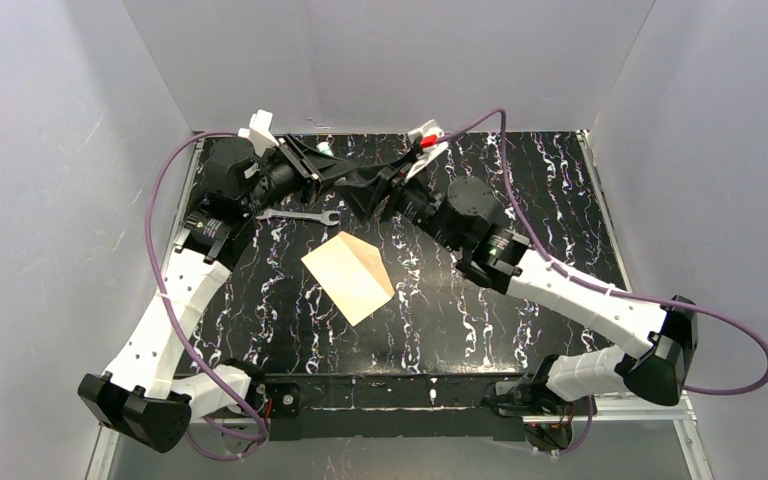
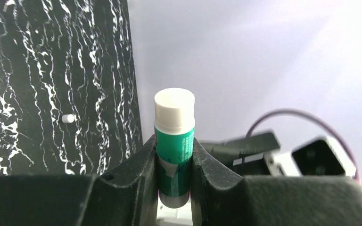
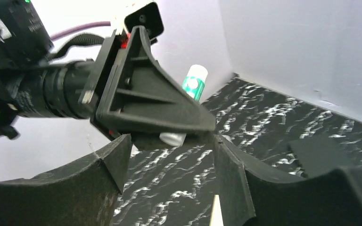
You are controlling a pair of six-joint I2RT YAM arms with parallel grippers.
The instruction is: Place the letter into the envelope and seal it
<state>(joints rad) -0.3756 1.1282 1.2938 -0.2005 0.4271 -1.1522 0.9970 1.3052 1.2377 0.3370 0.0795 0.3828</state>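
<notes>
The cream envelope (image 1: pixel 348 275) lies flat and slanted in the middle of the table. The letter is hidden from view. My left gripper (image 2: pixel 174 143) is shut on a green glue stick (image 2: pixel 174 136) with a white cap, held level between the fingers near the back wall. In the top view the left gripper (image 1: pixel 332 172) and right gripper (image 1: pixel 368 195) meet behind the envelope. My right gripper (image 3: pixel 169 146) is open facing the left gripper (image 3: pixel 155 103) at the front end of the glue stick (image 3: pixel 193 84), with nothing between its fingers.
A metal wrench (image 1: pixel 300 215) lies on the black marbled table (image 1: pixel 520 300) left of the grippers. A flat black square (image 3: pixel 320 153) rests on the table. A small white piece (image 2: pixel 68 118) lies on the table. White walls enclose the back and sides.
</notes>
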